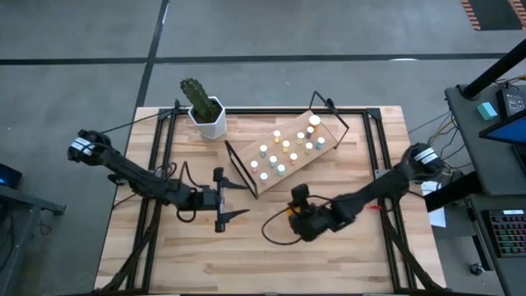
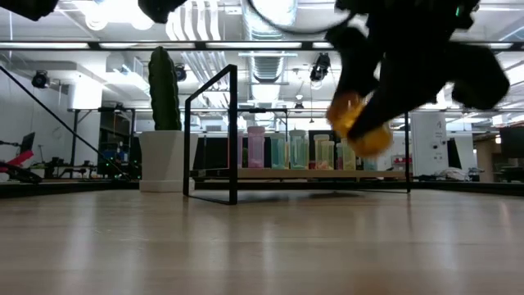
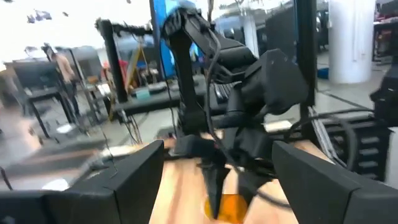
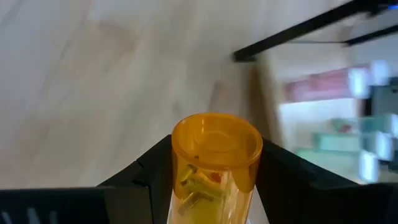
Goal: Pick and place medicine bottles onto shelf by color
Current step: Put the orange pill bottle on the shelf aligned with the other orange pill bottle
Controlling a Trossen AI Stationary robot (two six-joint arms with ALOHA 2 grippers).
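The right tool [image 1: 293, 210] sat over the near-middle of the desk [image 1: 164, 263], in front of the shelf [image 1: 322, 153], pinching an orange bottle [image 4: 215, 163] between its two dark fingers [image 4: 152, 171]; its own wrist view showed the bottle upright with its orange cap toward the camera and pale contents visible through the wall. In the low view the same bottle [image 2: 358, 124] hung clear above the desk surface, so it looked lifted and not yet placed. The left tool [image 1: 220, 200] waited over the desk just to the left of the right one, its fingers [image 3: 130, 177] spread wide and empty, pointing at the other arm's grasp. On the tilted shelf stood the other medicine bottles [image 1: 285, 151], a good dozen or more, in rough rows: white caps on pink and teal bottles toward its near-left end, and on yellowish, orange and teal ones toward the middle and far-right end, with a larger white cap at the far corner. No loose bottle showed on the desk in the high view, so the task seemed nearly finished, this orange bottle apparently being the last to carry across and set down among the orange group. A cactus in a white pot [image 1: 207, 115] stood at the far-left corner, apart from the work.
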